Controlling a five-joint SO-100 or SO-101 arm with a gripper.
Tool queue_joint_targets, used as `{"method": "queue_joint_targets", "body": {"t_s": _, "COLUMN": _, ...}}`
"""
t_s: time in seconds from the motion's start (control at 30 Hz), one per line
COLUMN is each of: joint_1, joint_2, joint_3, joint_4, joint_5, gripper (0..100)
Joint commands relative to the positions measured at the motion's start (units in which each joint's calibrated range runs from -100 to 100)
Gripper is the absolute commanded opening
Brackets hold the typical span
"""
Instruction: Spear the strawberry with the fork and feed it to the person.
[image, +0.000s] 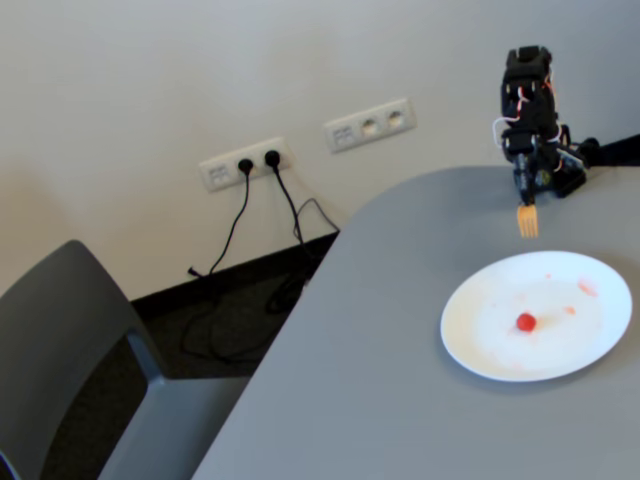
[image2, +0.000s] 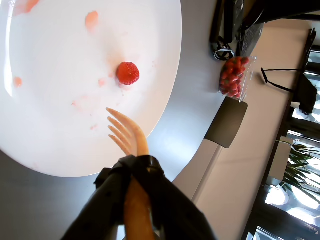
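Observation:
A small red strawberry (image: 525, 321) (image2: 128, 73) lies near the middle of a white plate (image: 500, 345) (image2: 50, 125) smeared with pale pink juice. The orange-yellow fork (image: 527, 220) (image2: 126, 134) points tines-down, held in my black gripper (image: 528, 192) (image2: 132, 167), whose jaws are shut around its handle. In the fixed view the fork hangs above the grey table just behind the plate's far rim. In the wrist view its tines hover over the plate, short of the strawberry and apart from it. The person is out of view.
The rounded grey table (image: 350, 380) ends at a curved edge on the left, with a grey chair (image: 70, 340) beside it. Wall sockets (image: 245, 165) with black cables sit behind. A clear box of strawberries (image2: 235, 75) stands on the table beyond the plate.

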Motion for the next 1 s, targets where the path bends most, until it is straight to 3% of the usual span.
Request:
{"method": "queue_joint_targets", "body": {"t_s": 0.0, "joint_1": -0.36, "joint_2": -41.2, "joint_3": 38.59, "joint_4": -12.45, "joint_5": 0.25, "gripper": 2}}
{"method": "queue_joint_targets", "body": {"t_s": 0.97, "joint_1": -0.29, "joint_2": -41.96, "joint_3": 38.59, "joint_4": -12.45, "joint_5": 0.2, "gripper": 1}}
